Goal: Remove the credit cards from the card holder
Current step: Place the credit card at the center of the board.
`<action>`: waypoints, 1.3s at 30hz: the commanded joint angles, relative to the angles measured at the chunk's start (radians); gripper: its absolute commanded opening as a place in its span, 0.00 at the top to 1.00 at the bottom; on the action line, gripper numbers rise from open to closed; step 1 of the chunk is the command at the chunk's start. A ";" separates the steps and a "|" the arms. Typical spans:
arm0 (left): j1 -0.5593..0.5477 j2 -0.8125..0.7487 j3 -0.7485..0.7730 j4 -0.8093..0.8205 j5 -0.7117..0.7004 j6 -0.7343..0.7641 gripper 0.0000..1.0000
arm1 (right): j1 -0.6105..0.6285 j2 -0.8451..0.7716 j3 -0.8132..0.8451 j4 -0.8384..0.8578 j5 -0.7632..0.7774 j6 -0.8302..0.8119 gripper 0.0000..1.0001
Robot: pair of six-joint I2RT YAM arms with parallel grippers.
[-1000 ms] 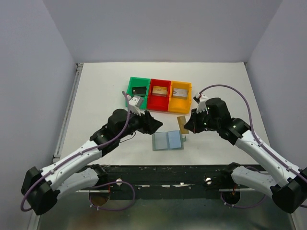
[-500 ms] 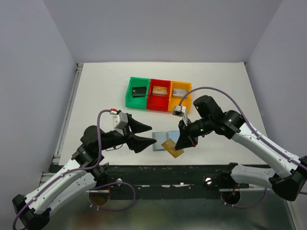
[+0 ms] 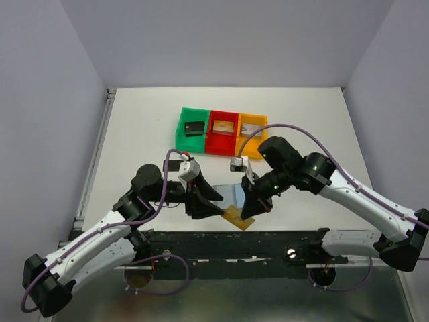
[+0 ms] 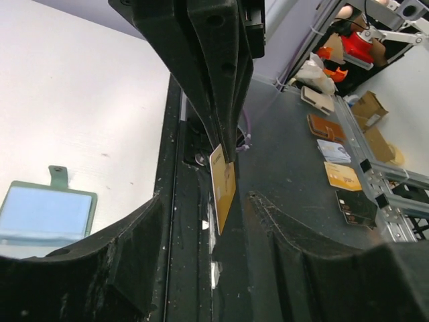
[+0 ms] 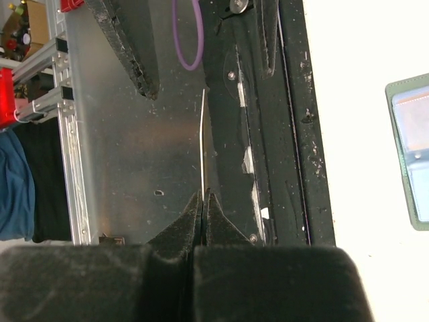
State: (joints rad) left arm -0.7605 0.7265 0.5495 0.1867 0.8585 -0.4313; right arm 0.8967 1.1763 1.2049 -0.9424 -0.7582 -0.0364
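Two grippers face each other; L gripper (image 3: 215,205) jaws spread wide, touching nothing, w/ golden-tan card (image 3: 236,217) just ahead btwn them; R gripper (image 3: 245,210) clamped on that card's edge; card holder (image 3: 231,194) lies open just behind both.

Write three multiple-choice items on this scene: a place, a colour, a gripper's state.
1. Where is the gold card? A) lying in a bin B) pinched in the right gripper C) lying flat, untouched
2. What colour is the bin holding the black card? A) green B) red C) yellow
3. The left gripper is: A) shut on the gold card B) shut on the black card C) open
Answers: 1B, its fingers close on the card's edge; 2A, the black card lies in the green bin; 3C, its fingers stand apart either side of the gold card.
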 commanded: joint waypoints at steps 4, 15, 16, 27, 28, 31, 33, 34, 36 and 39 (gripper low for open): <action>-0.008 0.016 -0.005 0.085 0.080 -0.041 0.39 | 0.025 0.028 0.061 -0.036 0.023 -0.020 1.00; -0.042 0.073 -0.025 0.140 0.088 -0.063 0.56 | 0.038 0.056 0.108 -0.049 0.031 -0.033 1.00; -0.043 0.077 -0.023 0.143 0.093 -0.064 0.60 | 0.038 0.056 0.108 -0.049 0.031 -0.034 1.00; -0.049 0.088 -0.031 0.154 0.099 -0.066 1.00 | 0.039 0.051 0.110 -0.036 0.082 -0.016 0.79; -0.049 0.082 -0.039 0.161 0.091 -0.069 1.00 | 0.039 0.045 0.108 -0.026 0.114 0.004 0.69; -0.049 0.028 -0.069 0.174 0.012 -0.073 1.00 | 0.038 -0.010 0.082 0.043 0.210 0.084 0.54; -0.046 -0.024 -0.092 0.171 -0.080 -0.069 1.00 | 0.030 -0.061 0.058 0.095 0.255 0.124 0.50; -0.039 -0.048 -0.106 0.175 -0.117 -0.069 1.00 | 0.025 -0.091 0.044 0.126 0.284 0.148 0.48; -0.020 -0.099 -0.132 0.198 -0.200 -0.096 1.00 | 0.016 -0.173 -0.002 0.213 0.373 0.205 0.48; 0.027 -0.139 -0.180 0.279 -0.271 -0.179 1.00 | 0.005 -0.312 -0.154 0.437 0.532 0.305 0.47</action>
State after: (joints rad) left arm -0.7879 0.6483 0.4244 0.3389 0.7650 -0.5194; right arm 0.9173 1.0122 1.1915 -0.7834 -0.4641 0.1154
